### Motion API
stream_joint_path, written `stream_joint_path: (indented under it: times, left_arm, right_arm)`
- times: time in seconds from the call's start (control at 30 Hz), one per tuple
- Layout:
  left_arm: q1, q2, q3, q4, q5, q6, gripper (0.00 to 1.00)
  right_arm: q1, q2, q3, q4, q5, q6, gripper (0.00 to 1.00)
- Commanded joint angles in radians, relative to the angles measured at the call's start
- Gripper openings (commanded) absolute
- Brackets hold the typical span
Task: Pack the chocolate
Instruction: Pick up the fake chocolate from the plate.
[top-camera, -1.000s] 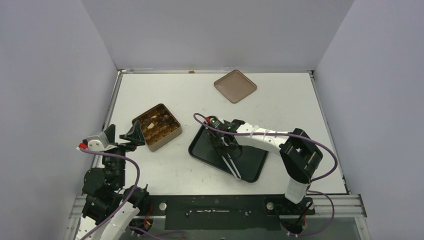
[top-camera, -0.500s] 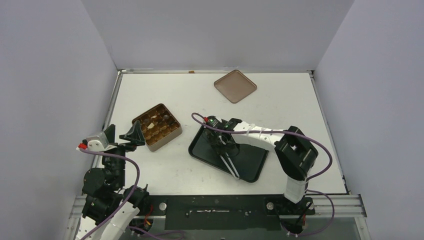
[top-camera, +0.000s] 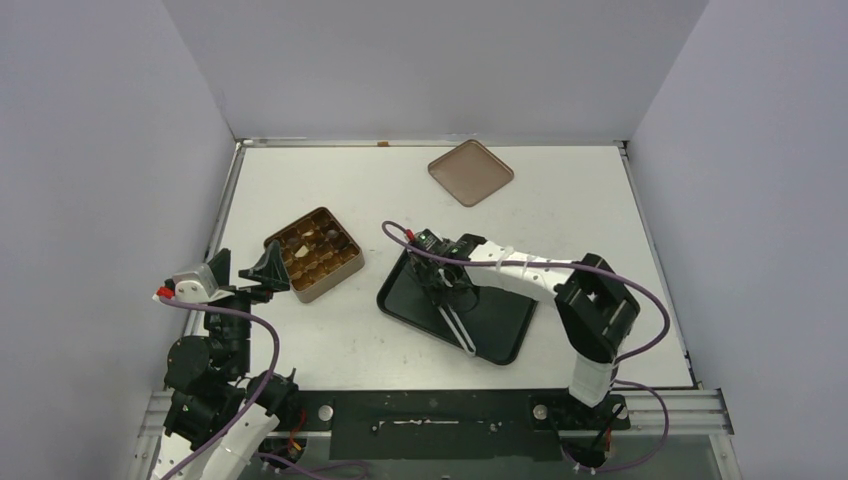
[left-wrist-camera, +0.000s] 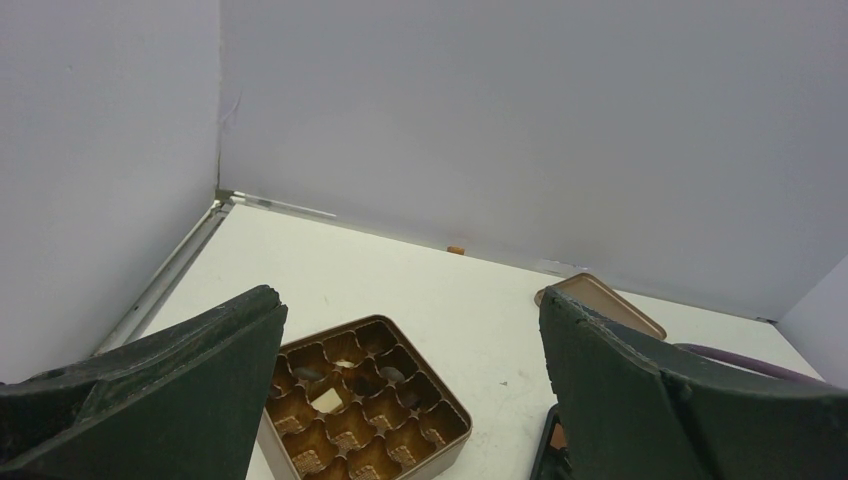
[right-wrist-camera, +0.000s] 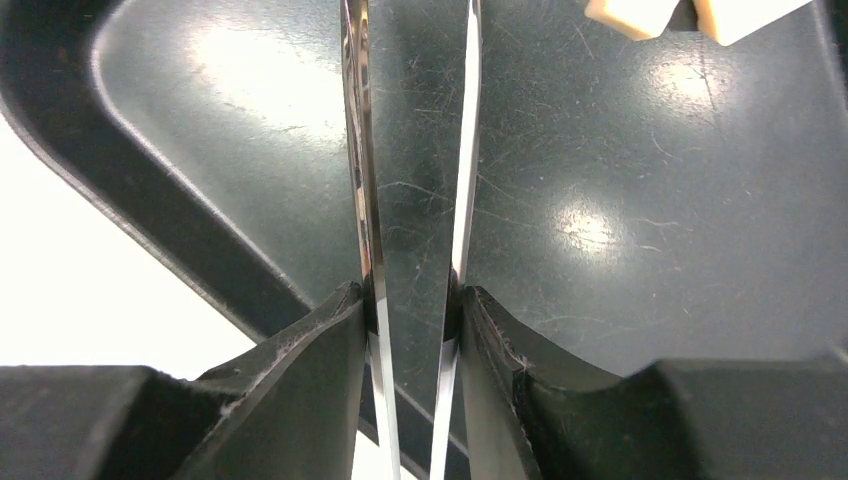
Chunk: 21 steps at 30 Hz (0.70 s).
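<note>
Two pieces of chocolate lie in the black tray. They are cream-white and blocky, with flat sides. They sit close together at the top edge of the right wrist view, so only their lower parts show.

More chocolate sits in the tin. One cream-white piece lies in a cup near the middle. It looks like a small flat block. A few dark brown pieces lie in cups just behind it. They are hard to tell from the brown cups. The tin is square and gold-brown, with many little cups in rows.

The right end effector is squeezed onto a pair of thin metal tongs. The two shiny blades run close side by side over the tray floor. Their tips go out of the top of the view. The two white pieces are just to the right of the blades.

The left end effector is spread wide and holds nothing. It hangs near the tin, on its left side in the top view.

The tray lies on the white tabletop, to the right of the tin. A flat brown square lid lies near the back wall, well apart from both.
</note>
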Motion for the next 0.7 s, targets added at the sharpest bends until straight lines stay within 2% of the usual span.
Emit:
stream_joint_path:
  times: [0.0, 0.2, 0.37, 0.67]
  left_arm:
    - [-0.004, -0.008, 0.007, 0.018, 0.004, -0.005, 0.97]
    - [-0.001, -0.008, 0.007, 0.018, 0.003, -0.005, 0.97]
    - [0.002, -0.01, 0.008, 0.018, 0.0, -0.005, 0.97]
    - [0.003, -0.014, 0.012, 0.013, -0.014, -0.005, 0.97]
  right_arm:
    - [0.021, -0.123, 0.012, 0.01, 0.022, 0.023, 0.17]
    - [0.028, -0.158, 0.048, 0.026, 0.014, 0.032, 0.16]
    - [0.04, -0.134, 0.118, 0.106, -0.042, -0.005, 0.16]
    - [0.078, 0.056, 0.329, 0.15, -0.104, -0.043, 0.18]
